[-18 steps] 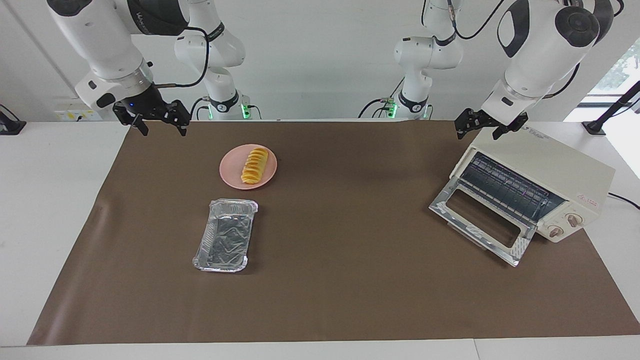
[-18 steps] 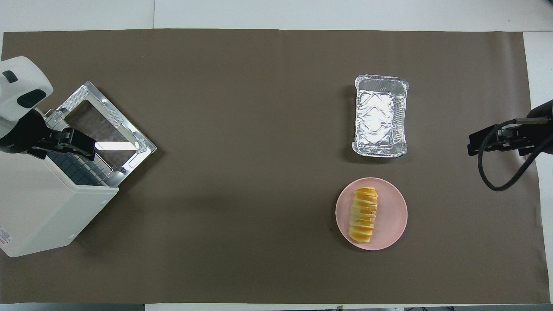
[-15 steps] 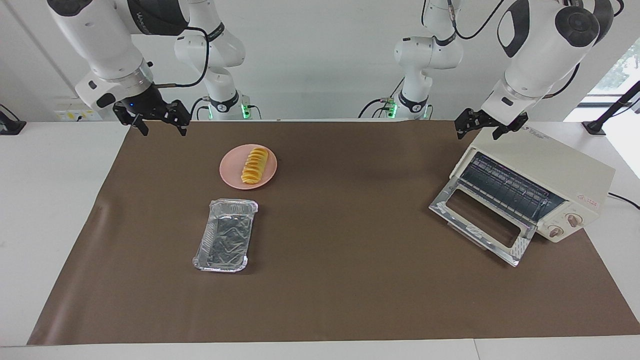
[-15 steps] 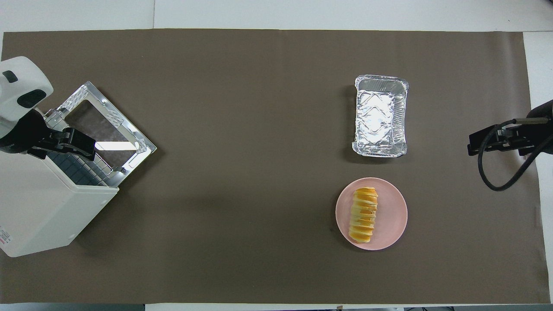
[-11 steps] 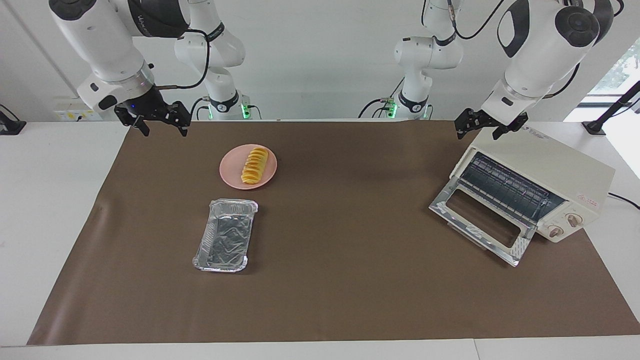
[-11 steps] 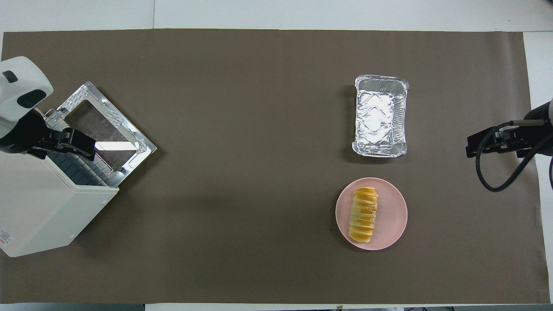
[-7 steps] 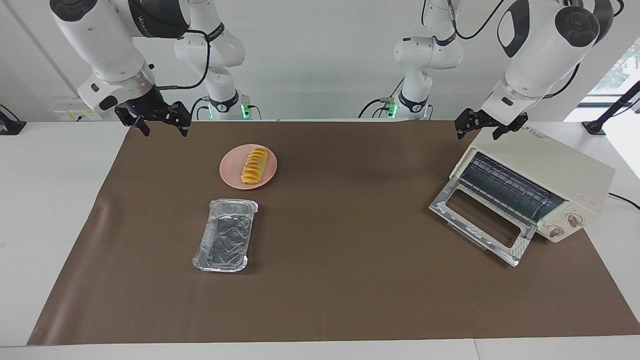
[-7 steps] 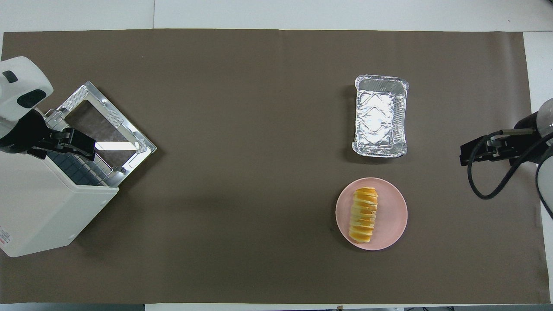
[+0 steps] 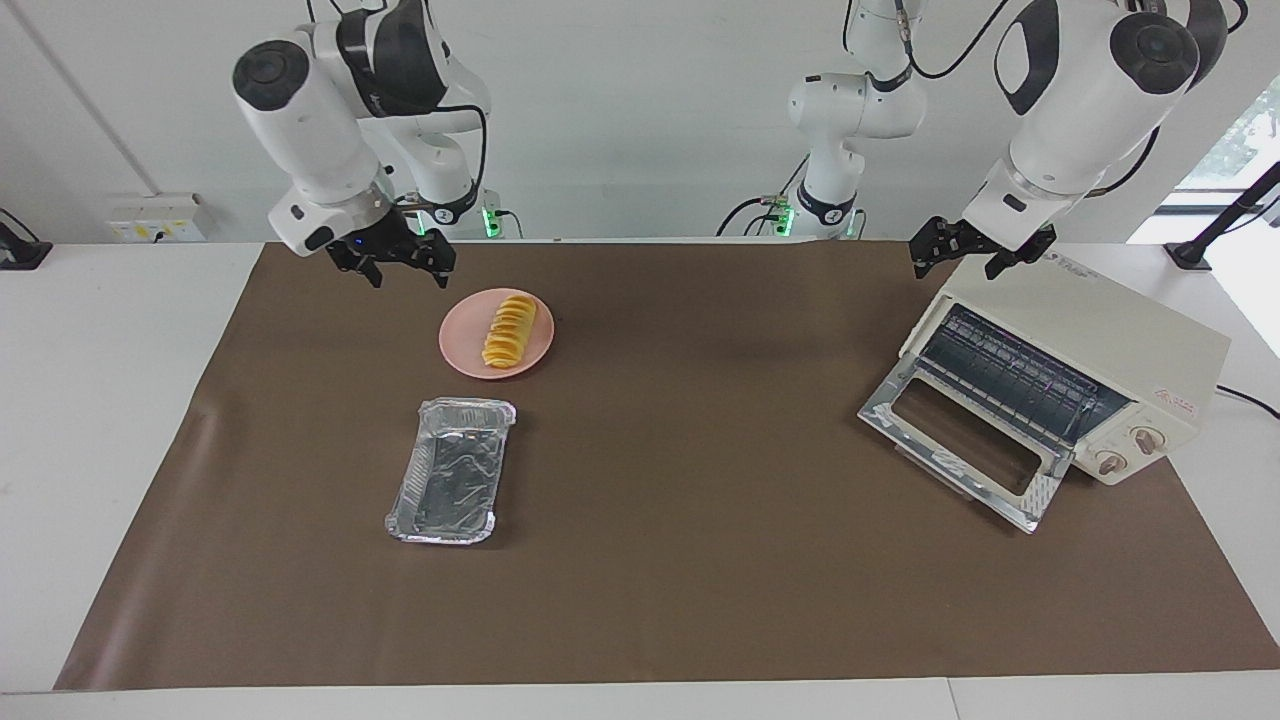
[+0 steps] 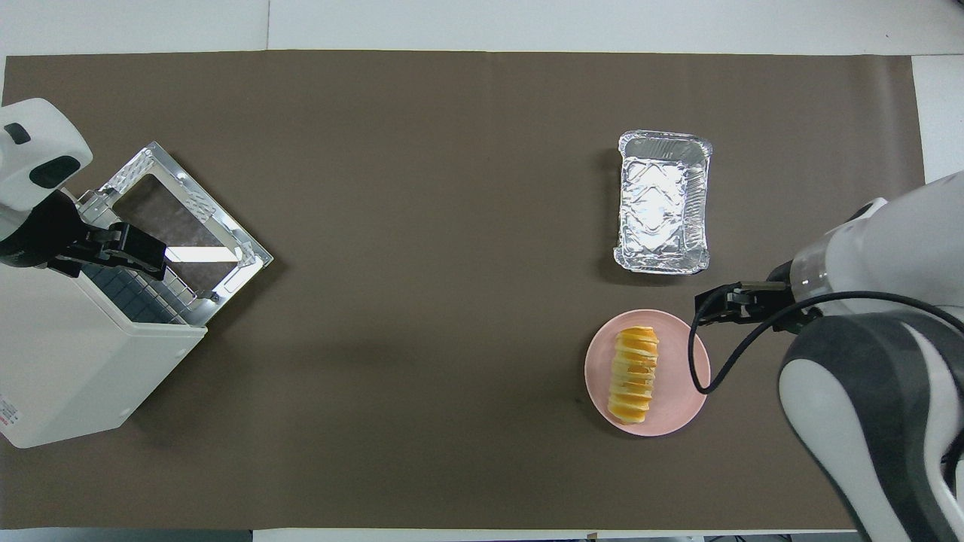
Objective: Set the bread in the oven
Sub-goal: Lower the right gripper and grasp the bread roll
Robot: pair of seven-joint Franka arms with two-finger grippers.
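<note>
The bread (image 9: 509, 330) (image 10: 634, 374), a ridged yellow-orange loaf, lies on a round pink plate (image 9: 462, 342) (image 10: 674, 399). My right gripper (image 9: 408, 278) (image 10: 715, 312) hangs open and empty above the plate's rim, on the side toward the right arm's end of the table, clear of the loaf. The cream oven (image 9: 1100, 345) (image 10: 68, 369) stands at the left arm's end with its glass door (image 9: 960, 440) (image 10: 181, 218) dropped open and the wire rack showing. My left gripper (image 9: 955, 270) (image 10: 151, 256) waits open above the oven's top corner.
An empty crinkled foil tray (image 9: 450, 470) (image 10: 663, 203) sits on the brown mat (image 9: 680, 560), farther from the robots than the plate. The right arm's cable (image 10: 712, 376) loops over the plate's edge in the overhead view.
The right arm swung in from the mat's end, bringing its open gripper beside the plate. The left arm, bread, tray and oven stayed put.
</note>
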